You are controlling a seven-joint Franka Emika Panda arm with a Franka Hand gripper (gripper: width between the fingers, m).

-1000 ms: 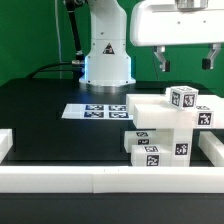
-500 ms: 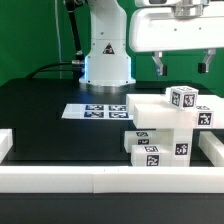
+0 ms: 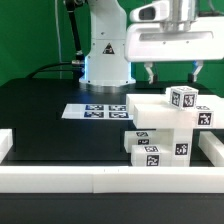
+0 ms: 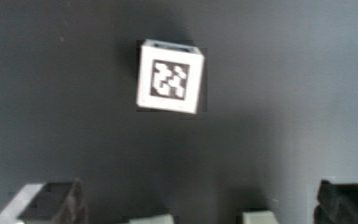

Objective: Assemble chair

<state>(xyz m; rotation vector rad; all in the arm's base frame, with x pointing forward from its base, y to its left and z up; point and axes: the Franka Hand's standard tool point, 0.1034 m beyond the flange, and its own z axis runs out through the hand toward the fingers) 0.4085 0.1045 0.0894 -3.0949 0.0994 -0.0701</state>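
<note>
The chair parts are chunky white blocks with black-and-white tags, piled at the exterior view's right. A flat slab point(image 3: 150, 108) lies on top at the left of the pile. Tagged blocks point(image 3: 183, 98) stand beside it, and smaller tagged pieces point(image 3: 150, 152) lie below. My gripper point(image 3: 173, 72) hangs open and empty above the pile, touching nothing. In the wrist view the gripper point(image 4: 197, 205) shows only its dark fingertips point(image 4: 44, 200), set wide apart. One white tagged part point(image 4: 171, 77) lies on the black table beyond them.
The marker board point(image 3: 95, 110) lies flat on the black table at centre. The robot base point(image 3: 105, 55) stands behind it. A white rail point(image 3: 90, 180) runs along the front edge, with white walls at both sides.
My gripper has moved toward the exterior view's left and come down a little, still open. The chair parts have not moved.
</note>
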